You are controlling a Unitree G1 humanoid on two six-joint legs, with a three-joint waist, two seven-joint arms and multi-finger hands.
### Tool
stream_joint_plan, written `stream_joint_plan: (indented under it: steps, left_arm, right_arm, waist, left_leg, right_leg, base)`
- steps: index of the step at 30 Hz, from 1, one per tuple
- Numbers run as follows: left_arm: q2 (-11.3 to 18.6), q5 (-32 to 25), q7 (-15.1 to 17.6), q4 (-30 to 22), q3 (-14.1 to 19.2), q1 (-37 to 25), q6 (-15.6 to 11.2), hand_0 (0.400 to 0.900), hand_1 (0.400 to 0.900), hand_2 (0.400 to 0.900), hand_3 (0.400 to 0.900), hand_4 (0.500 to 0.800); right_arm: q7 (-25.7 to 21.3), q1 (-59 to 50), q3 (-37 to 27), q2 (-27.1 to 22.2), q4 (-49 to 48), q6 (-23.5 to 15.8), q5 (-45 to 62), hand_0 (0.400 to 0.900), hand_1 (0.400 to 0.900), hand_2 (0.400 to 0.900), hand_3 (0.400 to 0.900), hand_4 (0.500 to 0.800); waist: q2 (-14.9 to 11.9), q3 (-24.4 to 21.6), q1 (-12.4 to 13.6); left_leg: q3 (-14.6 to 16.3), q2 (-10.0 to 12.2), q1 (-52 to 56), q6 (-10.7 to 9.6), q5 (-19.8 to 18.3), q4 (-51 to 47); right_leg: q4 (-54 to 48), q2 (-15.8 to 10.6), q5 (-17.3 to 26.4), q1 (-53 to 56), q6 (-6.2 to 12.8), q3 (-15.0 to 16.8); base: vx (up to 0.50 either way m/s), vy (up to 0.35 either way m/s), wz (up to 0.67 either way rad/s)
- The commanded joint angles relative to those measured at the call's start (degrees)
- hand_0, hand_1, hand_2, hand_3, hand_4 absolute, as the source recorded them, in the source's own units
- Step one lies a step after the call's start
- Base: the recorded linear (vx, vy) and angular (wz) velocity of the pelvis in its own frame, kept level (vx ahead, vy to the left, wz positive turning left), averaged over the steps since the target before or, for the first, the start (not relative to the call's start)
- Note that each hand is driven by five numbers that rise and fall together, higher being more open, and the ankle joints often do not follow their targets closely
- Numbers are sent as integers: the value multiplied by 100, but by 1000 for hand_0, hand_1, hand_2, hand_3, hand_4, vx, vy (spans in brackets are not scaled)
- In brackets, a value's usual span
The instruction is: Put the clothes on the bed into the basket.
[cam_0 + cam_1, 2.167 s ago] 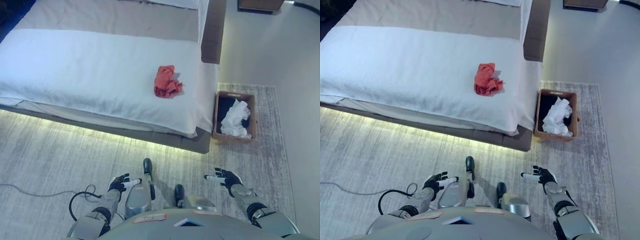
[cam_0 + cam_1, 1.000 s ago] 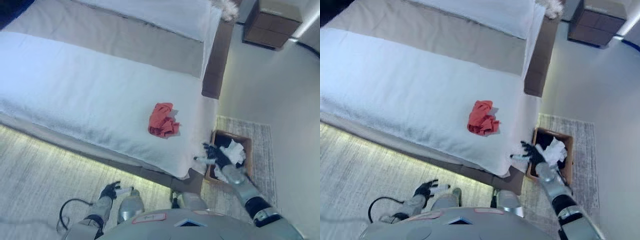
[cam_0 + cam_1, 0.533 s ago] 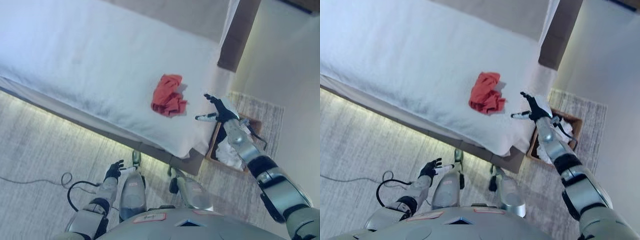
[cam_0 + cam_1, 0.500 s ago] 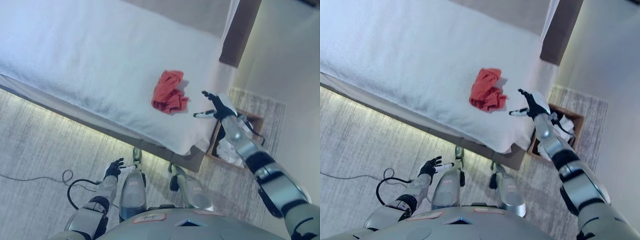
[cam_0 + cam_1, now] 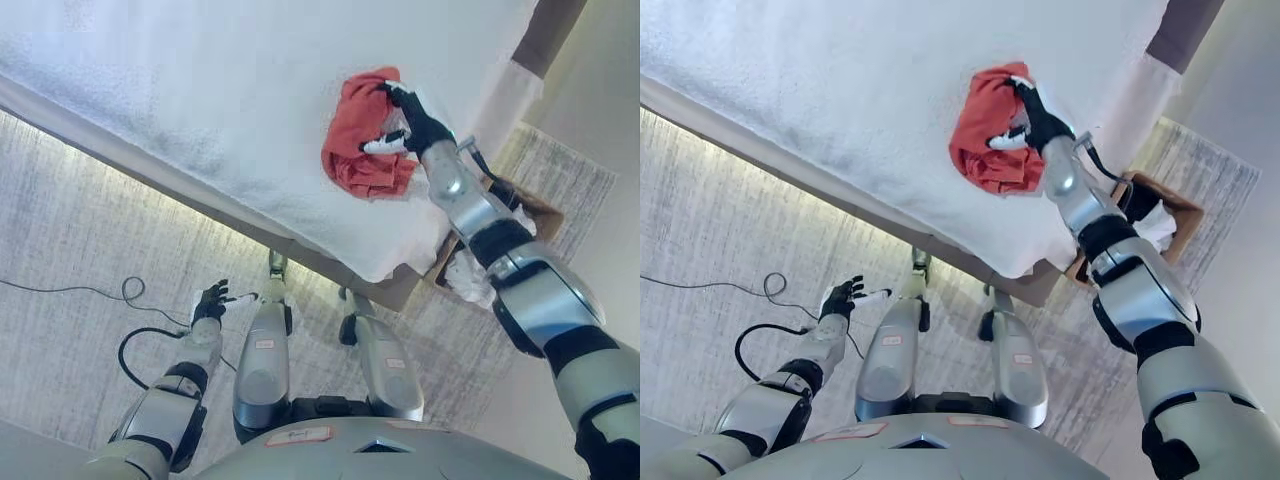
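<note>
Centrally, a crumpled red cloth (image 5: 361, 134) is seen lying on the white bed (image 5: 200, 90), near the bed's corner and not in the basket. The right hand (image 5: 408, 122) is stretched out over the cloth, its fingers spread and fairly straight; the tips are set on or just above the red folds, and no fold is seen pinched or gripped. Whether the fingers actually press the fabric cannot be told.

The basket (image 5: 1160, 215) is placed on the floor just beside the bed's corner, partly hidden behind the right arm. A white garment (image 5: 470, 280) and something dark are seen inside it. The basket rests on a grey rug (image 5: 570, 185), which lies beside the bed.

The left hand (image 5: 209, 300) is held low, well apart from the bed, above the pale carpet (image 5: 70, 240). Its fingers are relaxed and slightly spread, and nothing is held in them.

A strip of light is seen along the underside of the bed frame, where the frame meets the carpet. No writing, label or brand can be read on the cloth, the basket or the bed.
</note>
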Motion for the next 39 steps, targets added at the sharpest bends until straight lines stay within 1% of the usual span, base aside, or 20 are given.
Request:
stream_joint_plan:
  steps: [1,5,8,9,10,17,31,35,38,39]
  left_arm:
    - [242,-141,121,209,-151,125,-28,900,900,900,900,800]
    - [289,-104,100,240,-208,97,-6,900,900,900,900,800]
    - [323,-116,116,234,-212,80,8,900,900,900,900,800]
    - [331,-110,116,236,-216,88,6,900,900,900,900,800]
    - [338,-99,117,232,-228,72,7,900,900,900,900,800]
    - [381,-52,148,258,-270,50,12,900,900,900,900,800]
    - [369,-5,187,260,-281,111,18,900,900,900,900,800]
    - [382,28,190,338,-177,148,44,900,900,900,900,800]
    - [407,79,156,340,-58,245,62,900,900,900,900,800]
    - [407,79,156,339,-60,246,62,900,900,900,900,800]
  right_arm:
    - [-156,-658,197,141,101,-258,325,900,900,900,900,800]
    - [31,-889,387,355,244,-236,462,900,900,900,900,800]
    - [85,-922,399,474,392,-224,585,900,900,900,900,800]
    - [101,-929,390,500,419,-214,610,490,490,490,490,554]
    - [115,-909,394,520,461,-211,619,400,400,400,400,500]
    - [104,-811,309,653,575,-243,749,400,400,400,400,500]
    - [7,-638,159,707,595,-280,890,400,400,400,400,500]
    - [12,-361,53,580,329,-314,958,400,400,400,400,500]
    - [27,55,-97,262,-106,-341,934,400,400,400,400,500]
    - [27,59,-98,260,-110,-338,934,400,400,400,400,500]
  waist:
    - [-191,-82,107]
    - [-220,-30,128]
    - [-233,-2,137]
    - [-232,1,138]
    - [-232,6,141]
    - [-244,20,142]
    - [-245,32,166]
    - [-280,-40,125]
    - [-327,-163,63]
    - [-327,-160,67]
  left_leg:
    - [-177,-15,-398,-70,-475,521]
    - [-214,-17,-452,-70,-479,548]
    - [-244,-24,-478,-68,-486,569]
    - [-249,-27,-474,-66,-487,567]
    - [-250,-31,-473,-62,-489,561]
    - [-290,-43,-444,-61,-479,533]
    - [-333,-53,-328,-53,-459,466]
    - [-327,-35,-212,-47,-484,459]
    - [-304,-25,-40,-40,-538,443]
    - [-302,-25,-33,-40,-538,441]
  right_leg:
    - [118,-272,-100,-125,369,296]
    - [111,-261,-96,-160,365,289]
    - [115,-252,-102,-164,363,286]
    - [118,-250,-102,-164,362,287]
    - [121,-248,-105,-172,361,284]
    - [91,-242,-81,-156,366,280]
    - [99,-234,-83,-83,374,237]
    - [129,-235,-113,20,374,232]
    - [174,-235,-163,160,387,232]
    - [173,-235,-163,166,387,234]
  base:
    - [-1,-13,4]
    - [7,-5,2]
    - [10,-10,4]
    - [3,-8,4]
    - [4,-7,4]
    - [0,0,0]
    - [-4,-4,2]
    - [0,0,0]
    - [23,-4,-3]
    - [23,1,-7]
